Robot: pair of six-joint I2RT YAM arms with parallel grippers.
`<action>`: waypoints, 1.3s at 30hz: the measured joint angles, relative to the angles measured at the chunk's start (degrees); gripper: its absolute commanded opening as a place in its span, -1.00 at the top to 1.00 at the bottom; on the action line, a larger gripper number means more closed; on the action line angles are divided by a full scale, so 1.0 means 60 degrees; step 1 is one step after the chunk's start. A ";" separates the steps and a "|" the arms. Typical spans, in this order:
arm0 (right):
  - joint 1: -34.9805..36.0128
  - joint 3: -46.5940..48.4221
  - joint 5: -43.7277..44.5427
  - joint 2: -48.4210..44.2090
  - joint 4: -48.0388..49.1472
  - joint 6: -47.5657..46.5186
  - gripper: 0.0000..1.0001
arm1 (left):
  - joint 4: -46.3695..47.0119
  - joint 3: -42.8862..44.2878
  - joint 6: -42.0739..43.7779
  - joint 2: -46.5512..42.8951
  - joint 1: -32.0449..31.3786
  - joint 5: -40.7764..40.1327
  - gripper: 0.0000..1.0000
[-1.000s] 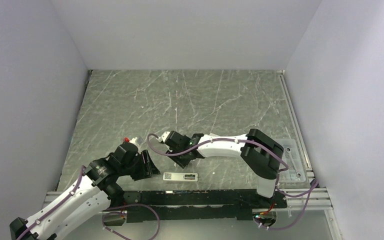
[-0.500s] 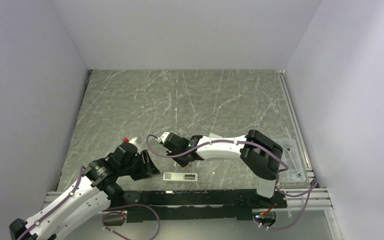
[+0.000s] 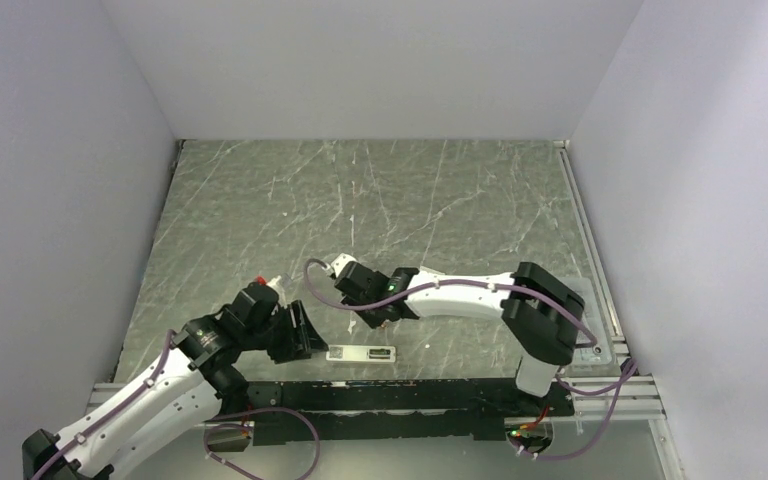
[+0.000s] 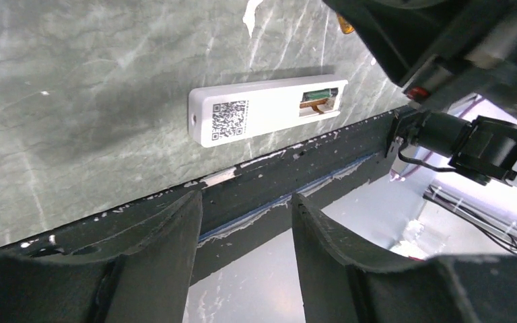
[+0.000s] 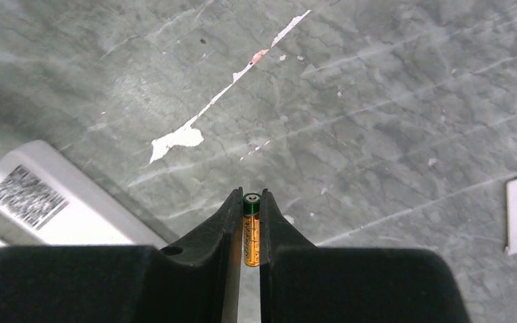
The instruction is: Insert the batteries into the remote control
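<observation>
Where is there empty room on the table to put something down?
The whole far half of the table, up to the back wall, is bare. It is crowded near the front edge: the left gripper, the right gripper pinching a battery, and the remote control sit close together there.

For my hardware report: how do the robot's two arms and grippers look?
The left arm and right arm have white links, black joints and thin purple cables looping alongside. The left gripper and right gripper have black fingers tapering towards the tips.
</observation>
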 measured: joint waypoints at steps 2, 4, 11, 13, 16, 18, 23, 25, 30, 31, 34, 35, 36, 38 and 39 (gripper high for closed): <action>-0.0011 -0.0095 -0.0044 -0.0357 0.0000 0.0036 1.00 | 0.0208 -0.0142 -0.0131 0.0051 0.0000 0.0204 -0.16; -0.0025 -0.0240 -0.0171 -0.0787 0.0036 0.0073 1.00 | 0.0452 -0.0324 -0.0255 0.0182 0.0000 0.0433 -0.18; -0.0025 -0.1304 -0.1180 -0.2127 0.0656 0.0098 1.00 | 0.0787 -0.0594 -0.0535 0.0368 0.0000 0.0856 -0.23; -0.0025 -0.1770 -0.1570 -0.2459 0.0958 0.0095 1.00 | 0.0831 -0.0594 -0.0583 0.0346 0.0000 0.0892 -0.24; -0.0022 -0.2488 -0.2171 -0.2962 0.1381 0.0095 1.00 | 0.0834 -0.0597 -0.0648 0.0317 0.0000 0.0911 -0.24; -0.0022 -0.2845 -0.2517 -0.3202 0.1668 0.0091 1.00 | 0.0849 -0.0630 -0.0663 0.0302 0.0000 0.0914 -0.24; 0.0073 -0.3461 -0.3169 -0.3592 0.2433 -0.0029 1.00 | 0.0838 -0.0652 -0.0685 0.0291 0.0000 0.0914 -0.24; 0.0127 -0.3668 -0.3381 -0.3683 0.2783 -0.0109 1.00 | 0.0838 -0.0652 -0.0685 0.0299 0.0000 0.0914 -0.25; 0.0408 -0.4324 -0.3774 -0.3942 0.3708 -0.0521 1.00 | 0.0863 -0.0652 -0.0681 0.0382 0.0000 0.0914 -0.23; 0.0477 -0.4455 -0.3821 -0.4000 0.3869 -0.0652 1.00 | 0.0871 -0.0652 -0.0681 0.0415 0.0000 0.0918 -0.24; 0.0641 -0.4670 -0.3945 -0.4091 0.4207 -0.0998 1.00 | 0.0889 -0.0652 -0.0681 0.0437 0.0000 0.0914 -0.24; 0.0674 -0.4717 -0.3952 -0.4120 0.4317 -0.1111 1.00 | 0.0885 -0.0652 -0.0678 0.0437 0.0000 0.0914 -0.24; 0.0703 -0.4765 -0.3952 -0.4156 0.4430 -0.1224 1.00 | 0.0885 -0.0652 -0.0678 0.0437 0.0000 0.0914 -0.24; 0.0725 -0.4841 -0.3952 -0.4226 0.4637 -0.1413 1.00 | 0.0885 -0.0652 -0.0678 0.0430 0.0000 0.0914 -0.24; 0.0729 -0.4867 -0.3952 -0.4240 0.4728 -0.1494 1.00 | 0.0885 -0.0652 -0.0678 0.0430 0.0000 0.0914 -0.24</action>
